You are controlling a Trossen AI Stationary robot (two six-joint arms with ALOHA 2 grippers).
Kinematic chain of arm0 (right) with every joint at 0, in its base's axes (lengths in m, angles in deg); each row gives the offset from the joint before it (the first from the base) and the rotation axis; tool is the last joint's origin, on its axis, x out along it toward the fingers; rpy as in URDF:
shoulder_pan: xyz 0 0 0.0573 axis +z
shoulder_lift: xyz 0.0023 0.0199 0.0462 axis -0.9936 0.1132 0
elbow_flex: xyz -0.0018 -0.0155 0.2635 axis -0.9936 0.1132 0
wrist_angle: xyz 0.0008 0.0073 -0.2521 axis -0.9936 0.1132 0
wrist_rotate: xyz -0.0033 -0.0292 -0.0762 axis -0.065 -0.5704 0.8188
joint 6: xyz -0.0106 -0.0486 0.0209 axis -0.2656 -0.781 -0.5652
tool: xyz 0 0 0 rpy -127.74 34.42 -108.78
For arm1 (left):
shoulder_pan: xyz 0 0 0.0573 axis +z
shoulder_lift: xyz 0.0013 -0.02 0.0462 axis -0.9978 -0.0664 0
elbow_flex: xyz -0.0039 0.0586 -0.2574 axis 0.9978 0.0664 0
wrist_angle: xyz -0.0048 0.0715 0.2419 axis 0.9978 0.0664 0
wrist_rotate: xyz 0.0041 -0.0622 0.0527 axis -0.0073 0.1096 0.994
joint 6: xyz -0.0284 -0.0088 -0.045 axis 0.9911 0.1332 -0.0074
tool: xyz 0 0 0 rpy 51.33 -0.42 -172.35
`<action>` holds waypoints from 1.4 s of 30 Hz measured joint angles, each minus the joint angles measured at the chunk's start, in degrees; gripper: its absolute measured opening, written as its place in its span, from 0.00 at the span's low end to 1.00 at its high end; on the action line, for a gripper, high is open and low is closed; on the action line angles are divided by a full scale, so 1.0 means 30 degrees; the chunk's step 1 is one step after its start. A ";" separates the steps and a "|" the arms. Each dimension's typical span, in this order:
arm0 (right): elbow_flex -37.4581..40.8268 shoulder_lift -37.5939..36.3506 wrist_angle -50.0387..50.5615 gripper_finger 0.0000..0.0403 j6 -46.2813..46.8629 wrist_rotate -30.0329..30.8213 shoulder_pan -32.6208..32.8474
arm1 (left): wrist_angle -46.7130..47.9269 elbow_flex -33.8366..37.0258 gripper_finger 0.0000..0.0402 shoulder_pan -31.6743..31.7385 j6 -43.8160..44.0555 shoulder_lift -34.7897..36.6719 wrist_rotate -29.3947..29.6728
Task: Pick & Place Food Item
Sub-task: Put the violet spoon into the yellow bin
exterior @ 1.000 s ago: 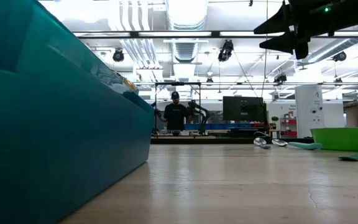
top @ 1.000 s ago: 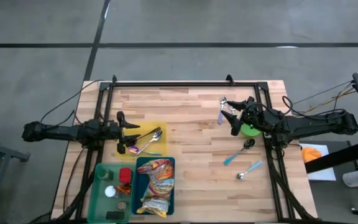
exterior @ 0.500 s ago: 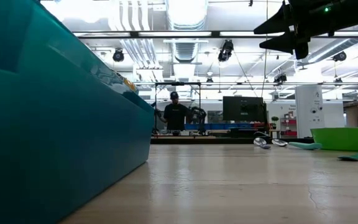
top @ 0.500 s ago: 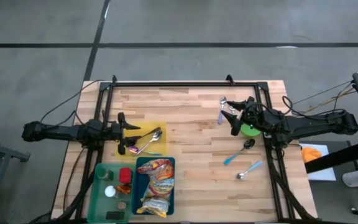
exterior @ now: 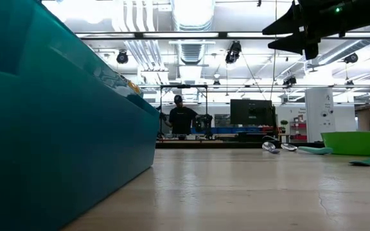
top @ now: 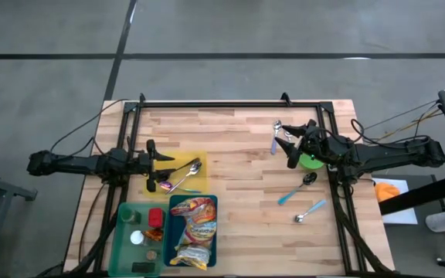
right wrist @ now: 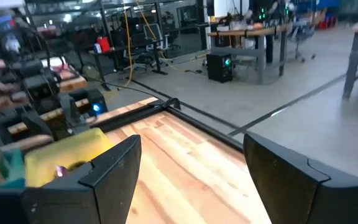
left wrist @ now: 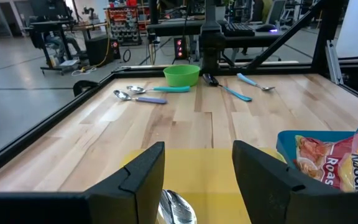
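Food packets (top: pixel 194 232) lie in a teal bin (top: pixel 211 202) at the table's near left; one packet (left wrist: pixel 334 158) also shows in the left wrist view. A yellow plate (top: pixel 178 164) beside the bin carries spoons (top: pixel 189 171). My left gripper (top: pixel 159 164) hangs level over the plate's left edge, open, with nothing between its fingers (left wrist: pixel 197 152). My right gripper (top: pixel 296 145) is at the table's right side, raised above a green bowl (top: pixel 310 161). It is open and holds nothing (right wrist: pixel 191 146).
A green bin (top: pixel 127 215) with small items stands left of the teal one. Loose spoons lie at the far right (top: pixel 278 133) and near right (top: pixel 296 190), (top: pixel 310 211). A black frame (top: pixel 230 103) rims the table. A person (exterior: pixel 182 117) stands far beyond it.
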 joint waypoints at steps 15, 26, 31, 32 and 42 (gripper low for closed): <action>-0.2829 0.1169 0.5984 0.70 0.7594 0.1605 -0.0470 | 0.0006 0.0007 0.47 -0.0007 -0.0044 -0.0001 0.0000; -0.9686 0.6770 1.9025 0.70 1.4875 -0.1422 -0.4717 | 0.0007 0.0015 0.47 -0.0007 -0.0036 -0.0001 0.0000; -1.1164 0.9719 1.9534 0.70 1.4287 -0.2327 -0.6792 | 0.0007 0.0015 0.47 -0.0007 0.0001 -0.0001 0.0000; -1.1405 1.0293 1.9555 0.70 1.4272 -0.2742 -0.7190 | 0.0007 0.0015 0.47 -0.0007 0.0007 -0.0001 0.0000; -1.2894 1.5418 1.9409 0.70 1.4078 -0.6778 -1.0303 | 0.0007 0.0015 0.47 0.0000 0.0007 -0.0001 0.0000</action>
